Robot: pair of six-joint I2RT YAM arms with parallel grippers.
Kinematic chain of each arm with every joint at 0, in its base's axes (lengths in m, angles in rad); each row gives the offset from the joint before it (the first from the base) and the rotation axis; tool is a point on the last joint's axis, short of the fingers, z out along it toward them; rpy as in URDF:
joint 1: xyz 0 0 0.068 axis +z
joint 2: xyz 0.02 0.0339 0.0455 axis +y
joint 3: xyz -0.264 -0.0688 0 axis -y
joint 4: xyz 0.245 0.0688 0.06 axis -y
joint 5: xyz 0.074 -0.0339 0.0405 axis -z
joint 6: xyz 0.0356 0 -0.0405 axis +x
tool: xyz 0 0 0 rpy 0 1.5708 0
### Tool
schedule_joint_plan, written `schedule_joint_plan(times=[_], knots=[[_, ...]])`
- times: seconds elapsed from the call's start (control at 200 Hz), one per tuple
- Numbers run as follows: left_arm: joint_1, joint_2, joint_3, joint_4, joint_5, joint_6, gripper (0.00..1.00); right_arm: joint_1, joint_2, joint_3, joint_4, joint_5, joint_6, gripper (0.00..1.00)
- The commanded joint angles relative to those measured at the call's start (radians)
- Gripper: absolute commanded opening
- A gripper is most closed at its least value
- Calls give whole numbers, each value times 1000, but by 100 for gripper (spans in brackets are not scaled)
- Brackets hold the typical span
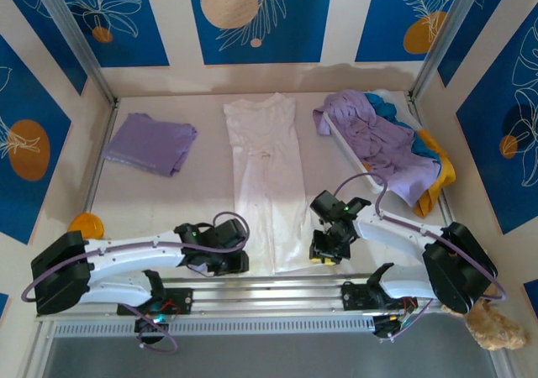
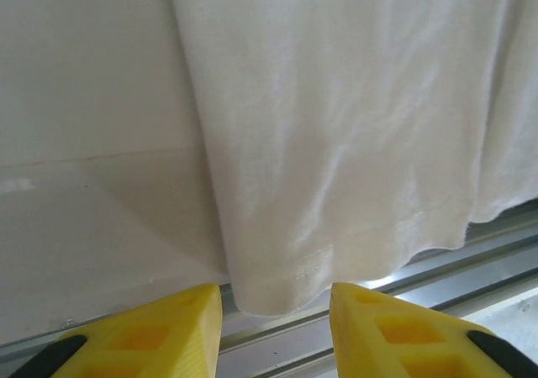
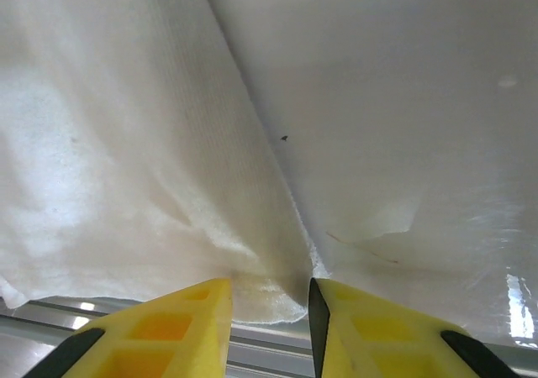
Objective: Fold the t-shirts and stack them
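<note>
A long white t-shirt (image 1: 267, 176) lies flat down the middle of the table, its hem at the near edge. My left gripper (image 1: 225, 263) sits at the hem's left corner. In the left wrist view the yellow fingers (image 2: 189, 323) stand apart, and the corner of the white cloth (image 2: 277, 286) hangs just ahead of the gap. My right gripper (image 1: 324, 255) is at the hem's right corner. Its fingers (image 3: 197, 319) stand closer together, with the hem corner (image 3: 269, 290) lying between the tips. A folded lavender t-shirt (image 1: 150, 143) rests at the back left.
A white basket (image 1: 349, 147) at the back right holds a heap of lavender (image 1: 378, 139), teal (image 1: 395, 111) and yellow-orange (image 1: 441, 181) shirts. An orange round thing (image 1: 87, 224) lies at the left wall. A metal rail (image 1: 277, 287) runs along the near edge. A teddy bear (image 1: 496, 326) sits at the bottom right.
</note>
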Motion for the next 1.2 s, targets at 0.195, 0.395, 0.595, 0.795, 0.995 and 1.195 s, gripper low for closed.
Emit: schedule_joint_plan(times=[0.195,0.395,0.595,0.795,0.995,1.195], knots=[[-6,75,15,38,5,21,33,6,23,-23,3,-17,-11,31],[14,99,20,55,18,42,21,-3,47,-36,55,-51,-7,21],[15,74,57,20,-29,79,0,-3,35,-9,29,-52,-12,2],[95,25,46,61,-34,98,0,-22,-36,39,4,-52,-6,0],[264,20,85,95,30,189,0,-94,-37,91,61,-73,8,0],[441,96,186,76,110,337,0,-206,49,189,132,-70,-15,0]])
